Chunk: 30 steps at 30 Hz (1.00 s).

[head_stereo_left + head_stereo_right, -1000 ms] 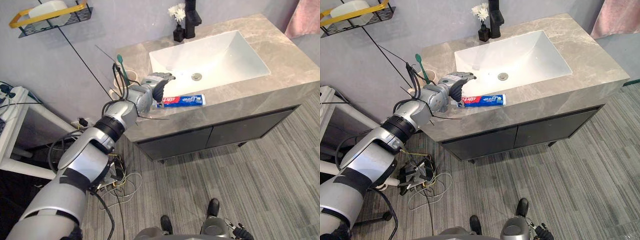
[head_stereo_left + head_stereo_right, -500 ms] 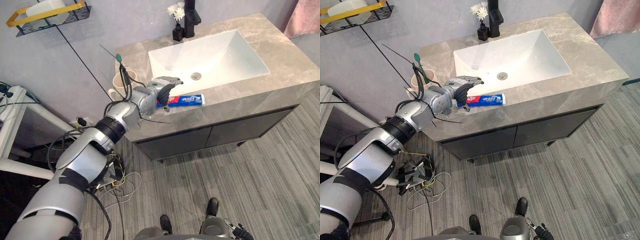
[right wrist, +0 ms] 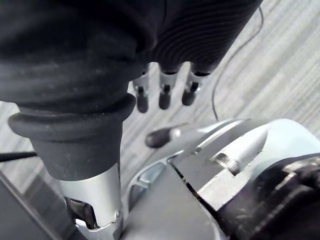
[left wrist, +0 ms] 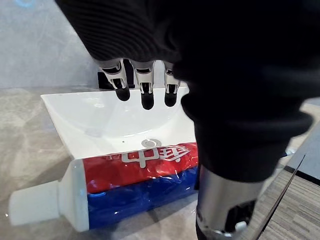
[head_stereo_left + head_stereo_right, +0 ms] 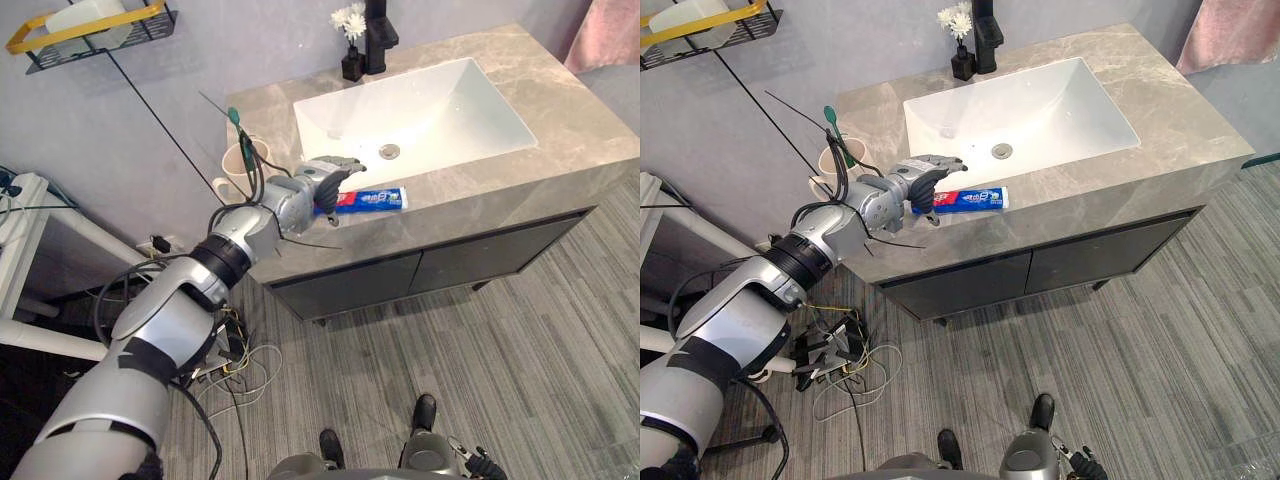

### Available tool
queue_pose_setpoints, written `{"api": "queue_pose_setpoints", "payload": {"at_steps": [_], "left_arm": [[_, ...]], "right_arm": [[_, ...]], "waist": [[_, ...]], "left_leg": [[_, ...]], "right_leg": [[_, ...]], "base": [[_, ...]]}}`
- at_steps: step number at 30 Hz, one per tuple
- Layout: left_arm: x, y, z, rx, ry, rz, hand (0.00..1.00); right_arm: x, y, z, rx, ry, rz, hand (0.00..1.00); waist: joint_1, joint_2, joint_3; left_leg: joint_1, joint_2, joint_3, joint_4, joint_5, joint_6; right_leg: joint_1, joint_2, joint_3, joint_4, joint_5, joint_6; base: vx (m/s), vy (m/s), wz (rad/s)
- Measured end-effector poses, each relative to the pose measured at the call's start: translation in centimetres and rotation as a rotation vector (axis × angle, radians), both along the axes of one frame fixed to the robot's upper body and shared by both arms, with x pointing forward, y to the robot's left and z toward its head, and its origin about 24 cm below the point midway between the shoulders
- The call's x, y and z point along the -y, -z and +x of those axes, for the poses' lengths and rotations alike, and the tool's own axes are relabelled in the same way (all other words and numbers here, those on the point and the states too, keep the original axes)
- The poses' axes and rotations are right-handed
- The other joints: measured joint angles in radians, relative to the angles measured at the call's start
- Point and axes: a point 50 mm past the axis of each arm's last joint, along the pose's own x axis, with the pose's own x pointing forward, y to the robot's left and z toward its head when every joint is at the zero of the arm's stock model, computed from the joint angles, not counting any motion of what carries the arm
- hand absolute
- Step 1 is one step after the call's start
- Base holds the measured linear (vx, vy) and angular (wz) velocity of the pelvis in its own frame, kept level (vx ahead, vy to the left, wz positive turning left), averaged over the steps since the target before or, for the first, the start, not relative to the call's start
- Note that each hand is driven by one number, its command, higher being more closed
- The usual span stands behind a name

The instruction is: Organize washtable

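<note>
Toothpaste tube (image 5: 370, 200) is seen along the worktop's (image 5: 580, 120) front edge, its cap end beneath the left hand (image 5: 320, 180), fingers outstretched; the right hand (image 3: 164, 95) is held slack, empty.

This is a bathroom. A stone-look counter (image 5: 570, 110) carries a white basin (image 5: 430, 105) with a drain (image 5: 389, 151). A black tap (image 5: 380, 30) stands at the basin's 11 o'clock, with a vase (image 5: 351, 60) of white flowers just beside it. At 9 o'clock a cup (image 5: 232, 162) holds a toothbrush (image 5: 236, 128), and at 7 o'clock lies toothpaste (image 5: 372, 200). Dark cabinet doors (image 5: 350, 280) sit under the counter. A wire shelf (image 5: 95, 28) hangs on the grey wall (image 5: 200, 50) at 10 o'clock, and a pink curtain (image 5: 605, 35) at 2 o'clock. The floor (image 5: 500, 370) is grey planks.
</note>
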Motion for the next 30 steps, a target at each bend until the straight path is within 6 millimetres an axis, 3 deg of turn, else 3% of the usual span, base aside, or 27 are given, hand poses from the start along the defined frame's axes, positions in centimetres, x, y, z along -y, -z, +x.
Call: {"api": "queue_pose_setpoints", "payload": {"at_steps": [8, 9, 30], "left_arm": [[-0.4, 0.0, 0.1, 0.001, -0.011, 0.004, 0.00], [-0.4, 0.0, 0.1, 0.000, -0.011, 0.004, 1.00], [-2.0, 1.2, 0.3, -0.031, -0.063, 0.013, 1.00]], "right_arm": [[-0.2, 0.0, -0.1, -0.002, -0.003, 0.005, 0.00], [-0.2, 0.1, -0.1, -0.002, -0.002, 0.006, 0.00], [0.1, 0.0, -0.4, -0.006, 0.002, -0.003, 0.00]], "waist": [[0.001, -0.013, -0.007], [0.001, -0.013, -0.007], [-0.005, -0.012, -0.007]], "left_leg": [[-0.005, 0.000, 0.007, 0.000, 0.000, 0.000], [-0.005, 0.000, 0.008, 0.000, 0.000, 0.000], [0.008, 0.000, 0.039, -0.008, -0.002, 0.001]], "right_leg": [[-0.009, 0.000, 0.008, 0.000, 0.002, -0.001], [-0.009, 0.000, 0.008, 0.000, 0.002, -0.001], [-0.020, 0.003, 0.028, -0.004, 0.010, -0.006]], "base": [[0.00, -0.001, -0.01], [0.00, 0.000, 0.00], [-0.01, -0.004, -0.04]]}}
